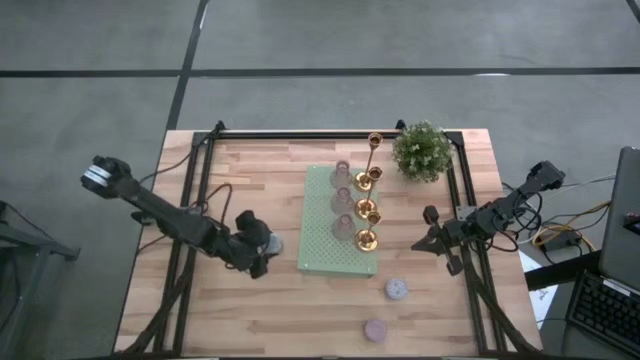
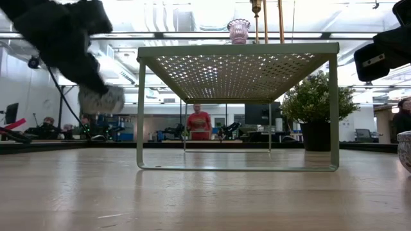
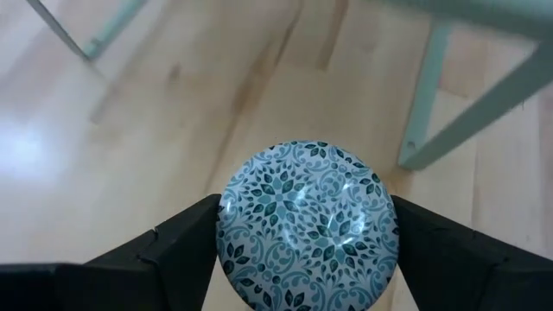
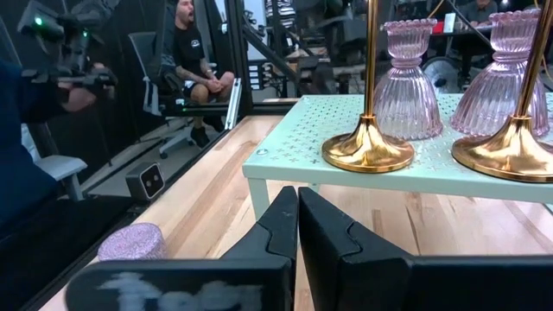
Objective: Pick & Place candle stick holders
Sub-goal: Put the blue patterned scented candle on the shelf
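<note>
Two arms reach over the wooden table (image 1: 250,310) in the high view. The left gripper (image 1: 262,243) hangs just left of the pale green mat (image 1: 322,250), holding a small round holder (image 1: 268,241) between its fingers. On the mat stand three pink glass holders (image 1: 342,200) in a column and gold holders (image 1: 366,210) beside them. Two small round cups (image 1: 397,290) lie on the bare wood near the front, one of them close to the mat's front right corner. The right gripper (image 1: 432,232) waits right of the mat, near the plant (image 1: 422,150).

From table height, the mat is a raised perforated stand (image 2: 237,51), and the left gripper (image 2: 101,99) carries the holder above the wood.

At the left wrist, the fingers (image 3: 173,242) stand wide, pressed against both sides of a blue-patterned round holder (image 3: 309,225).

At the right wrist, the right gripper (image 4: 298,212) has its fingers pressed together, gripping nothing. Gold bases (image 4: 367,151) stand on the stand, and a glittery lavender cup (image 4: 131,242) sits on the wood.
</note>
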Robot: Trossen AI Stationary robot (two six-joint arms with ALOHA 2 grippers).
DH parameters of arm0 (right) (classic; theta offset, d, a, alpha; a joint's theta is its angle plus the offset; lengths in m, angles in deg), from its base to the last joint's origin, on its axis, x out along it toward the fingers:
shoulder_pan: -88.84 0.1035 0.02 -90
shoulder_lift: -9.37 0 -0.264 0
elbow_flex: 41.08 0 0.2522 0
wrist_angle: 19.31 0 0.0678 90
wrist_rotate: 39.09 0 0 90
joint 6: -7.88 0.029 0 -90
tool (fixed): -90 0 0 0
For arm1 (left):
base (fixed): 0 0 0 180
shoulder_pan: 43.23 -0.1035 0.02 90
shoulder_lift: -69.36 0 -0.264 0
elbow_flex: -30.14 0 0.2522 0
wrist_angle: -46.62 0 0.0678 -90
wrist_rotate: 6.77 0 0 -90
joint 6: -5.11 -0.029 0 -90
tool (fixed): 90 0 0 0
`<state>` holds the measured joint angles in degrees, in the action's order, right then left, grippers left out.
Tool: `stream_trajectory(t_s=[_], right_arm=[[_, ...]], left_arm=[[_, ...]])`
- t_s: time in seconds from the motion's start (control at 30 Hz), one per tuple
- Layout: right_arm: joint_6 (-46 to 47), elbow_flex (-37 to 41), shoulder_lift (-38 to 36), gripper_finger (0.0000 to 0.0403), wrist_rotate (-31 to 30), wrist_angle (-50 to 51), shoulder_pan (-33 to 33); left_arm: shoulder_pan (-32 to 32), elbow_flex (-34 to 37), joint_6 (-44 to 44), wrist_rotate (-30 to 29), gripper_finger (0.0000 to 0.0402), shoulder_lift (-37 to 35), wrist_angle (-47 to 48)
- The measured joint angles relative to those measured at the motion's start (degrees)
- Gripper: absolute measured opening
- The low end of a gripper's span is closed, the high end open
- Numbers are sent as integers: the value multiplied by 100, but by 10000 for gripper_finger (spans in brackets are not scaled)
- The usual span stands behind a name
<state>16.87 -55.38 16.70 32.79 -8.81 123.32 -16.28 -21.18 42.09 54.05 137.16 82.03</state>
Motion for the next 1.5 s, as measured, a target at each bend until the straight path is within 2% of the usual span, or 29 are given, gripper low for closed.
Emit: stream_trajectory(t_s=[0.33, 0.57, 0.7, 0.77, 0.87, 1.03, 1.33, 1.5], right_arm=[[-2, 0, -4, 8, -2, 2, -2], [-20, 0, -6, 8, -2, 0, -1], [-17, 0, -4, 8, -2, 0, 0], [-17, 0, -4, 8, 0, 2, 0], [-28, 0, -4, 8, -2, 2, 0], [-35, 0, -4, 8, -2, 2, 0], [-9, 0, -3, 8, 0, 2, -2], [26, 0, -2, 8, 0, 3, -1]], left_arm=[[-795, -1207, -790, -96, 306, -512, 756], [-1796, -1951, -1171, 94, 306, -440, 933], [-2439, -2158, -1434, 510, 306, -210, 833], [-2677, -2211, -1541, 532, 306, -69, 698], [-2933, -2261, -1772, 723, 306, 209, 260], [-3262, -2424, -1874, 1376, 306, 774, -77], [-3544, -3146, -2370, 1362, 305, 1609, 29], [-3633, -3222, -2362, 1321, 305, 1921, 143]])
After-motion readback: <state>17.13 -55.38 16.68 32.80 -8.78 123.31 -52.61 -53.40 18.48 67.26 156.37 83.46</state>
